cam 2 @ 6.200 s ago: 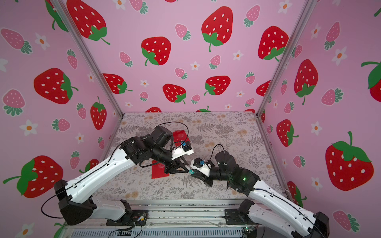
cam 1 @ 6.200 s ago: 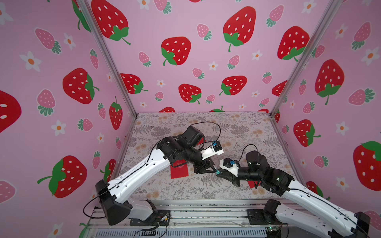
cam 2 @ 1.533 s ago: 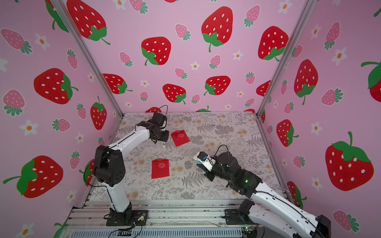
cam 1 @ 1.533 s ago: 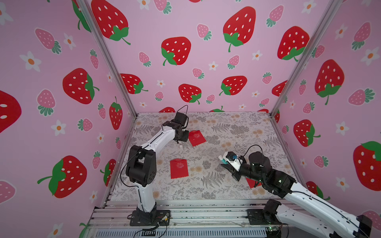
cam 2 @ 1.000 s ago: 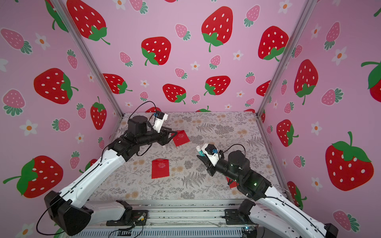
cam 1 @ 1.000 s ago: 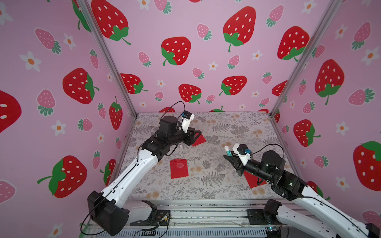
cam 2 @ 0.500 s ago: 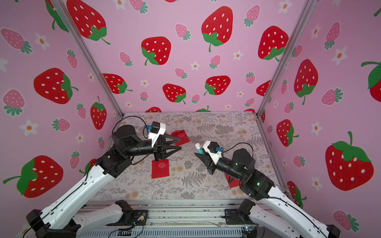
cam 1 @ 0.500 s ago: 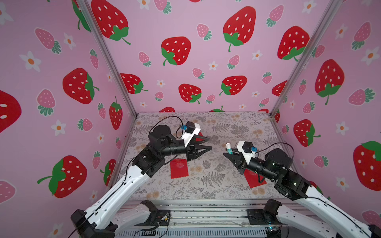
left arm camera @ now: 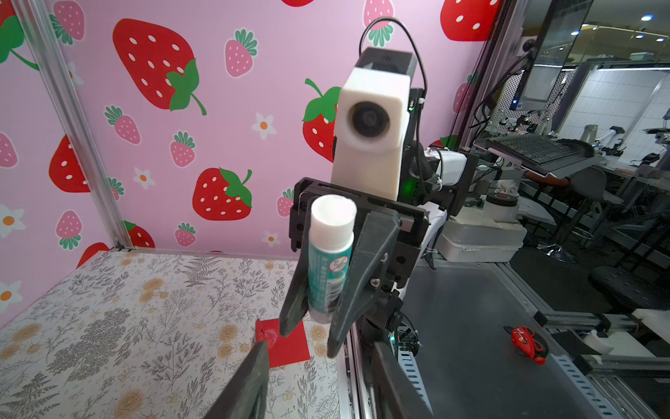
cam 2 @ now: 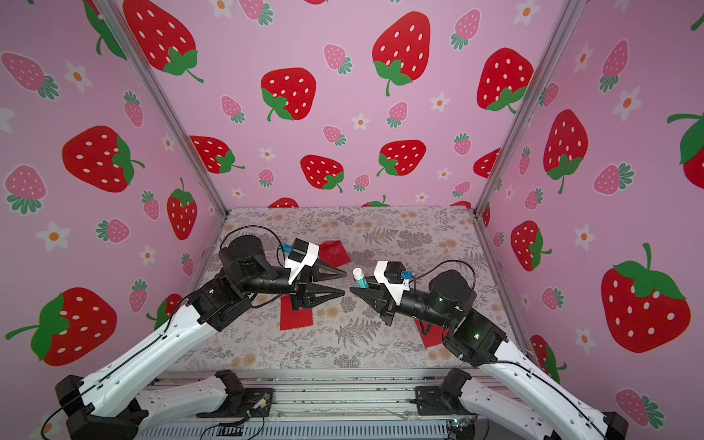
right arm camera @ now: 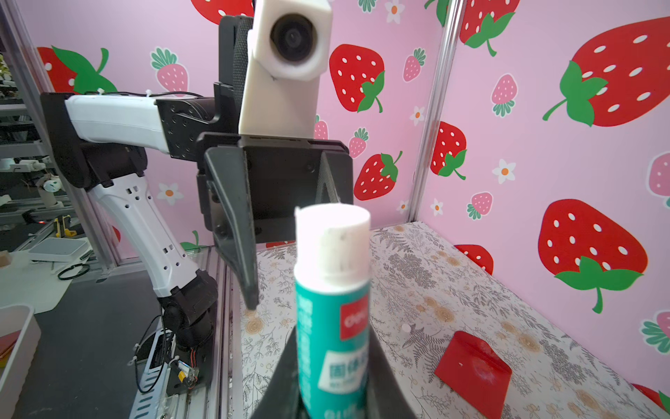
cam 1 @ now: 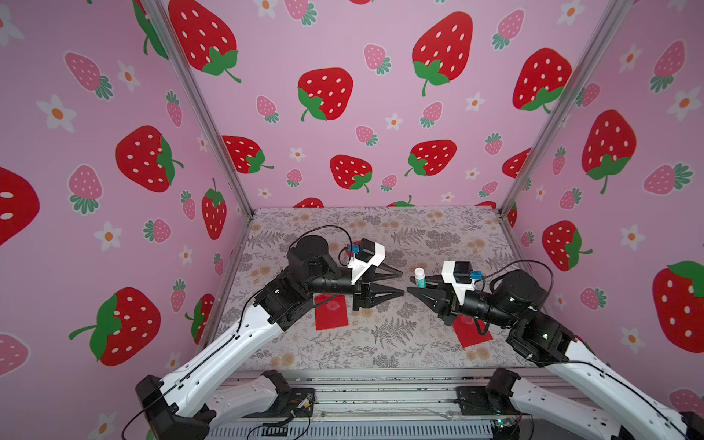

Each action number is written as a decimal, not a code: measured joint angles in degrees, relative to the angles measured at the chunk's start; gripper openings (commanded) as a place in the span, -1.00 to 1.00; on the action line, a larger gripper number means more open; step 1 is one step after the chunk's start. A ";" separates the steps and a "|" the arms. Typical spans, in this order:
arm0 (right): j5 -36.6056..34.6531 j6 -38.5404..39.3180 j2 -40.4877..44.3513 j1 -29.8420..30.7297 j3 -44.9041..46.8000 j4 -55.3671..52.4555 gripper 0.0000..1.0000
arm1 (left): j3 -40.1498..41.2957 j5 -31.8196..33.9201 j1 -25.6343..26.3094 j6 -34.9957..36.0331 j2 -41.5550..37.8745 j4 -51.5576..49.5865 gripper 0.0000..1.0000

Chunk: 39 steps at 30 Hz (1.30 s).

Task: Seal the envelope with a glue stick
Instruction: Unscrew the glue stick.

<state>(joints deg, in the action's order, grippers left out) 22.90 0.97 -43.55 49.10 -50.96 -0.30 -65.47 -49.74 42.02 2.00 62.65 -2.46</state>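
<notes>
My right gripper (cam 1: 415, 285) is shut on the glue stick (cam 1: 419, 277), a white tube with a teal label, held upright in mid-air with its white cap on top (right arm camera: 331, 232). My left gripper (cam 1: 402, 282) hangs open and empty at the same height, its fingertips pointing at the stick a short gap away (cam 2: 344, 282). In the left wrist view the glue stick (left arm camera: 330, 261) stands just beyond my open fingers (left arm camera: 253, 377). Three red envelopes lie flat on the floral table: one below the left gripper (cam 1: 330, 312), one under the right arm (cam 1: 472, 331), one further back (cam 2: 335, 253).
Pink strawberry-print walls (cam 1: 343, 114) close the table in at the back and on both sides. A metal rail (cam 1: 381, 392) runs along the front edge by both arm bases. The back half of the floral table (cam 1: 419, 228) holds nothing else but a small white thing.
The left arm has swung from the back envelope to the middle, nearing the glue stick. The right gripper has raised the stick and barely moved in the last half second.
</notes>
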 measured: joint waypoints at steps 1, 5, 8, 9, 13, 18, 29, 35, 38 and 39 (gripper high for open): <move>0.42 -0.11 -0.09 0.00 0.00 0.15 -1.00 | -0.20 0.02 0.39 -0.02 0.24 0.20 -0.08; 2.21 -0.20 -0.74 0.00 0.00 0.31 -1.00 | -0.92 0.22 1.88 -0.04 1.05 1.88 -0.10; 3.21 -0.37 -1.14 0.00 0.00 0.31 -1.00 | -1.64 0.28 2.89 -0.02 1.68 2.73 -0.11; 3.50 -0.42 -1.20 0.00 0.00 0.28 -1.00 | -1.90 0.28 3.21 -0.02 1.92 2.82 -0.12; 4.04 -0.57 -1.18 0.00 -0.11 0.33 -1.00 | -2.75 0.26 4.20 0.09 3.06 3.23 -0.18; 4.31 -0.59 -1.16 0.00 -0.31 0.44 -1.00 | -3.06 0.59 5.16 0.31 4.13 4.00 -0.30; 4.52 -0.74 -0.52 0.00 -0.31 0.39 -1.00 | -3.52 1.29 6.08 0.26 5.01 5.55 -0.67; 3.91 -0.76 -0.37 0.00 -0.31 0.42 -0.63 | -3.56 1.75 6.27 0.17 5.01 5.70 -0.80; 2.99 -0.76 -0.35 0.00 -0.20 0.59 -0.36 | -3.56 3.02 6.27 0.04 5.01 5.79 -0.85; 2.56 -0.81 -0.26 0.00 -0.07 0.87 -0.30 | -3.56 3.72 6.27 -0.04 5.01 5.77 -0.86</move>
<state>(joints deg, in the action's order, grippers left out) 25.45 0.16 -43.81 49.10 -51.03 0.58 -69.04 -46.02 48.29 1.96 67.66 3.31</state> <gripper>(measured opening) 0.312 0.194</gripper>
